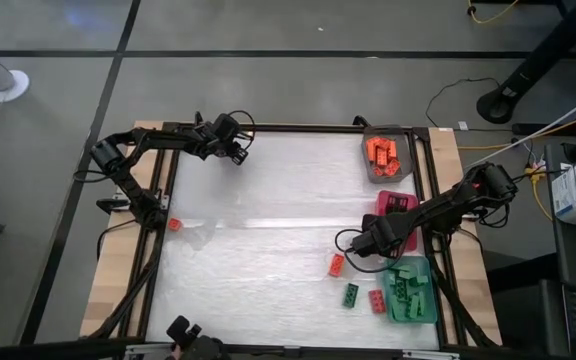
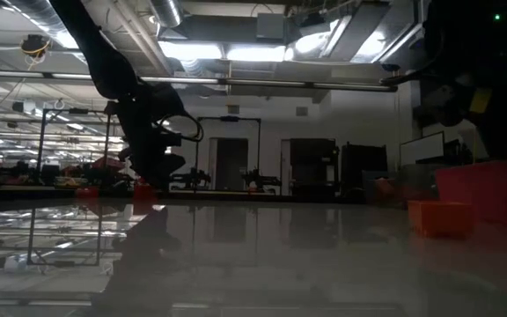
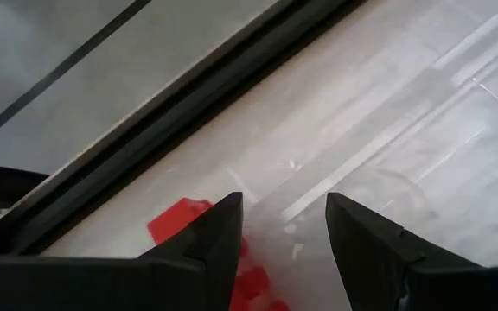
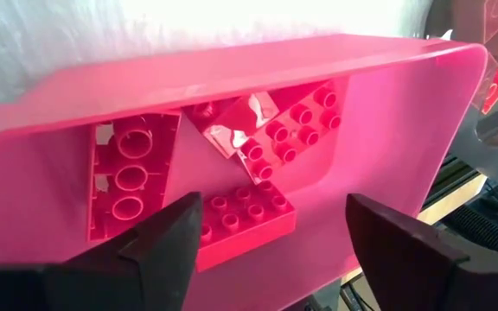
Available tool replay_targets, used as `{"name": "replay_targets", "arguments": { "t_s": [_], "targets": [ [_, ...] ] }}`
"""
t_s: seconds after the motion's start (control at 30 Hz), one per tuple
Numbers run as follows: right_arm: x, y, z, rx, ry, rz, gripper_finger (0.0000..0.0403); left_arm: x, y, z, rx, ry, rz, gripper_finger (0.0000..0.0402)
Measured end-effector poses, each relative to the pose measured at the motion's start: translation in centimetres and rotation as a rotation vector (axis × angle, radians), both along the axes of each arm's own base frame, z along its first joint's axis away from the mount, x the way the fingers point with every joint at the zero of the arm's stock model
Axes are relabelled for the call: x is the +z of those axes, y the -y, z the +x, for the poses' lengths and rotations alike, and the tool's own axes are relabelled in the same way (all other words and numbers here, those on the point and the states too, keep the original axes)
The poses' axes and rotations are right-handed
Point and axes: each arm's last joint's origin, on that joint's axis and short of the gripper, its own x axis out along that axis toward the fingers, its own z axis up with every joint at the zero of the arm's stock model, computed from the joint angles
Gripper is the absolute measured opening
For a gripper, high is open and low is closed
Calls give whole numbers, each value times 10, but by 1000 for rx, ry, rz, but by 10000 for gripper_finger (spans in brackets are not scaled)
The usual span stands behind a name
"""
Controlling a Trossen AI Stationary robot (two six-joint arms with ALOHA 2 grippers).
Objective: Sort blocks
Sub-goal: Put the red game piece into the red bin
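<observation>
Red came first: one lone red block [image 1: 174,224] lay at the worktop's [image 1: 268,220] left edge, too small for its long axis to be read. Left gripper [image 1: 238,152] hung near the far edge, arm folded back along the frame, fingers [image 3: 219,233] partly apart with nothing between them. Toward the near right corner three loose blocks sat: a red one [image 1: 337,264] angled with its long axis running near-to-far, a green one [image 1: 350,294], another red [image 1: 377,301]. Right gripper [image 1: 365,244] reached in from the right, over the pink tray [image 1: 388,204], jaws spread wide and empty above several red blocks [image 4: 242,216]. Orange blocks [image 1: 381,154] filled the grey tray [image 1: 370,172]; green blocks [image 1: 408,289] the teal tray [image 1: 418,314].
</observation>
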Motion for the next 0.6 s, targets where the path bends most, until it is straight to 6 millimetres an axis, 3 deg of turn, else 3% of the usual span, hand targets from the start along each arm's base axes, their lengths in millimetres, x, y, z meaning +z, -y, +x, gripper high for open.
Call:
{"name": "replay_targets", "arguments": {
  "t_s": [0.23, 0.4, 0.6],
  "targets": [
    [0, 0, 0, 0, 1, 1, 285, 6, 15, 13, -59, 7, -3, 155],
    [0, 0, 0, 0, 5, 2, 285, 28, 21, 21, -58, 51, 1, 155],
    [-1, -1, 2, -2, 24, 13, 285, 47, 23, 15, 62, 109, 1, 155]
  ]
}}
